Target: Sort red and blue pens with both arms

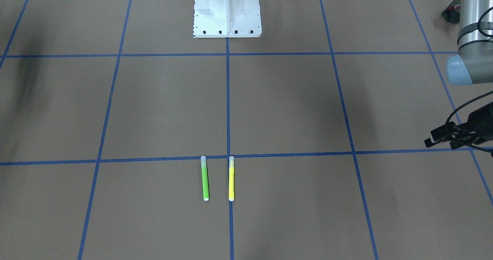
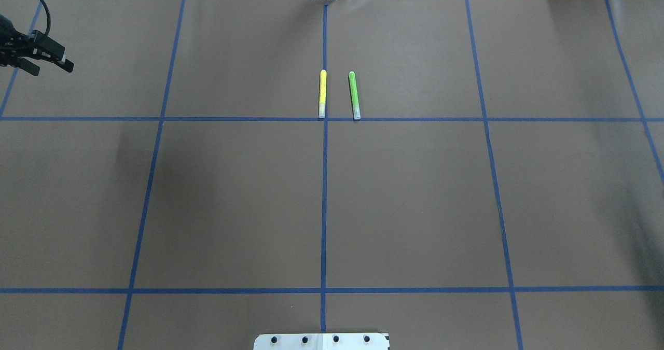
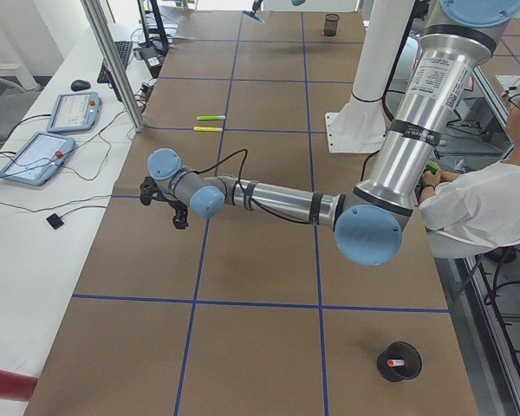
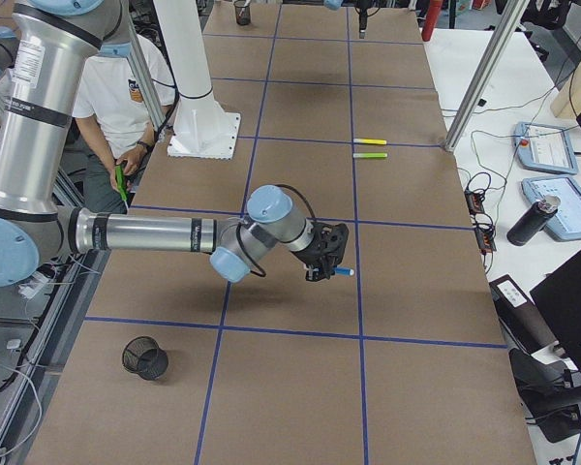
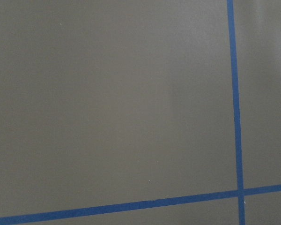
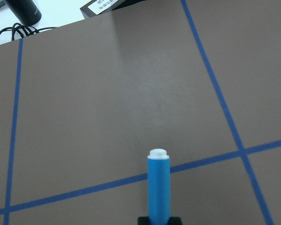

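Exterior right shows my right claw (image 4: 329, 263) clamped on the blue pen (image 6: 158, 187), in the air well to the right of the white base (image 4: 205, 126). My left claw (image 2: 53, 70) hangs spread and empty, far to the base's left. I grip the pen by one end, so I reckon it could swivel or slip. It could also clip the rim of the mesh cup (image 4: 145, 358), farther right of the base. The red marker (image 3: 396, 362), I think, stands in the other cup (image 3: 407, 373), left of the base. The table (image 2: 233, 194) is brown with blue tape lines. A green pen (image 1: 205, 179) and a yellow pen (image 1: 231, 179) lie ahead of the base, and a seated person (image 3: 477, 204) is close by it.
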Controlling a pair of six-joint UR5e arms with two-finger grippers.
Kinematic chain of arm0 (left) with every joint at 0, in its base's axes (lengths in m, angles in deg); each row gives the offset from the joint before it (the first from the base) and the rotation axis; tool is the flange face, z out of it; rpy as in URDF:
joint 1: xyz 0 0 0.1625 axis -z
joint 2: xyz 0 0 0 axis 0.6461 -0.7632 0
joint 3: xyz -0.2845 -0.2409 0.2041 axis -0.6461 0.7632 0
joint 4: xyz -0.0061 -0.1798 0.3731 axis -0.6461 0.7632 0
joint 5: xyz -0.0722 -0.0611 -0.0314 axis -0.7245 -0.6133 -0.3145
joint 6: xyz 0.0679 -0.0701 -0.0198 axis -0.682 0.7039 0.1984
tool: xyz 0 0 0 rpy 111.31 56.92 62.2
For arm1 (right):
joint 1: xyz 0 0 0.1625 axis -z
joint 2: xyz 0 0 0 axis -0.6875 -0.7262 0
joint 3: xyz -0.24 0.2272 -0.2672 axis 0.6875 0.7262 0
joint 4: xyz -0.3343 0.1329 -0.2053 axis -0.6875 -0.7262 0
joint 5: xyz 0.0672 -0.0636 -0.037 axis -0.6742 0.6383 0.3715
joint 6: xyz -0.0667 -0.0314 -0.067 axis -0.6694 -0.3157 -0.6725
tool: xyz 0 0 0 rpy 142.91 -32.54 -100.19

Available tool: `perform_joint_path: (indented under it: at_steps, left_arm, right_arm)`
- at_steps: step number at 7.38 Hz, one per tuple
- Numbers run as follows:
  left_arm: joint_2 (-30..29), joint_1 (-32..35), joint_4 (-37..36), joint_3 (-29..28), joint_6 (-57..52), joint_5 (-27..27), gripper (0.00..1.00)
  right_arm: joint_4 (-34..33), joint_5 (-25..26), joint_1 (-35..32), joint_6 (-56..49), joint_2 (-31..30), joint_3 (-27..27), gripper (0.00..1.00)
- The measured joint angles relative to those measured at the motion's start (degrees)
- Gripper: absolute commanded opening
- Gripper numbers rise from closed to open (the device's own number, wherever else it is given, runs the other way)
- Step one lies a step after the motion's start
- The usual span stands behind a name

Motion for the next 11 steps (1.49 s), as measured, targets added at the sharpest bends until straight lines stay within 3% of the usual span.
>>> perform_joint_path:
  at_steps: [2, 5, 7, 9, 11]
  left_arm:
    - [-0.5, -0.1, 0.1, 0.3, 1.6, 0.0, 0.92]
    - [-0.9, -0.2, 0.2, 0.4, 2.3, 0.0, 0.92]
    - [-1.0, -0.2, 0.2, 0.4, 2.3, 0.0, 0.92]
    - [-1.0, -0.2, 0.2, 0.4, 2.4, 0.0, 0.92]
    - [-1.0, -0.2, 0.3, 0.5, 2.4, 0.0, 0.92]
  right_arm:
    - [13.2, -5.9, -9.6, -1.1, -9.1, 1.7, 0.00]
    - [35.5, -13.0, -22.0, -8.7, -18.9, 11.2, 0.00]
    - [41.2, -20.4, -32.6, -18.5, -21.4, 16.1, 0.00]
    - [42.9, -26.1, -42.3, -29.1, -24.9, 18.1, 0.00]
    - [43.2, -29.0, -46.9, -35.5, -26.4, 19.9, 0.00]
